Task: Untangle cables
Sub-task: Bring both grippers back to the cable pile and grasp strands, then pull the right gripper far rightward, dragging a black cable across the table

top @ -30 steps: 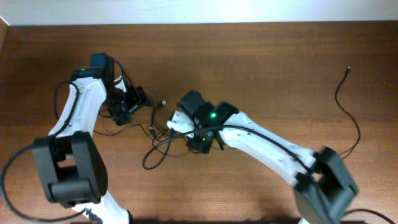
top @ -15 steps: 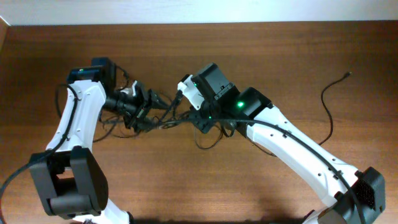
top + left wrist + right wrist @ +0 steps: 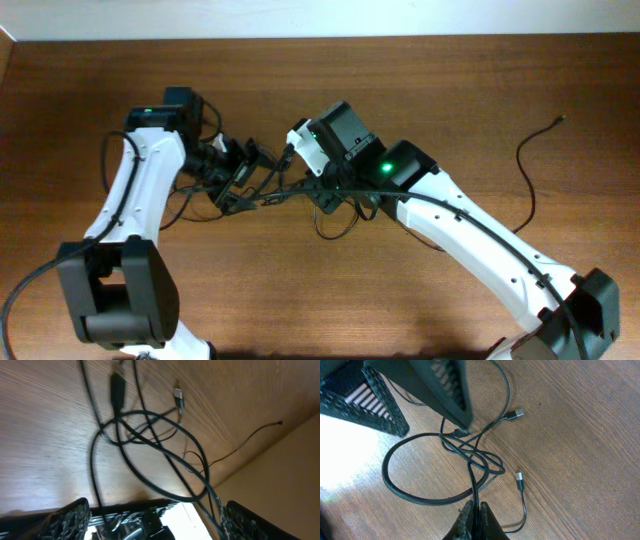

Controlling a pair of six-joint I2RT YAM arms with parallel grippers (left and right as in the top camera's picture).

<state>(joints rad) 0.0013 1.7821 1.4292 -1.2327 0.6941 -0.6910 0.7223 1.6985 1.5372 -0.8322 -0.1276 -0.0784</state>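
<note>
The cables (image 3: 285, 190) lie as a knot of thin black cords between my two grippers at the table's middle. In the right wrist view the knot (image 3: 470, 457) sits just ahead of my right gripper (image 3: 475, 514), which is shut on one thin strand running out of it. Two plugs (image 3: 517, 413) lie loose beside it. My left gripper (image 3: 157, 521) hangs over the knot (image 3: 142, 435) with its fingers (image 3: 70, 517) wide apart; strands pass between them, none pinched. From overhead the left gripper (image 3: 243, 170) is at the knot's left and the right gripper (image 3: 326, 196) at its right.
A separate thin black cable (image 3: 528, 190) curves across the right part of the table, its plug end (image 3: 558, 120) pointing to the back. The thicker wiring of the left arm (image 3: 108, 160) loops at the far left. The wall edge runs along the back.
Over the second the right arm swung back and up to the knot's right side and has since held still. The left gripper shifted right, closer over the knot, and its fingers spread wider.
</note>
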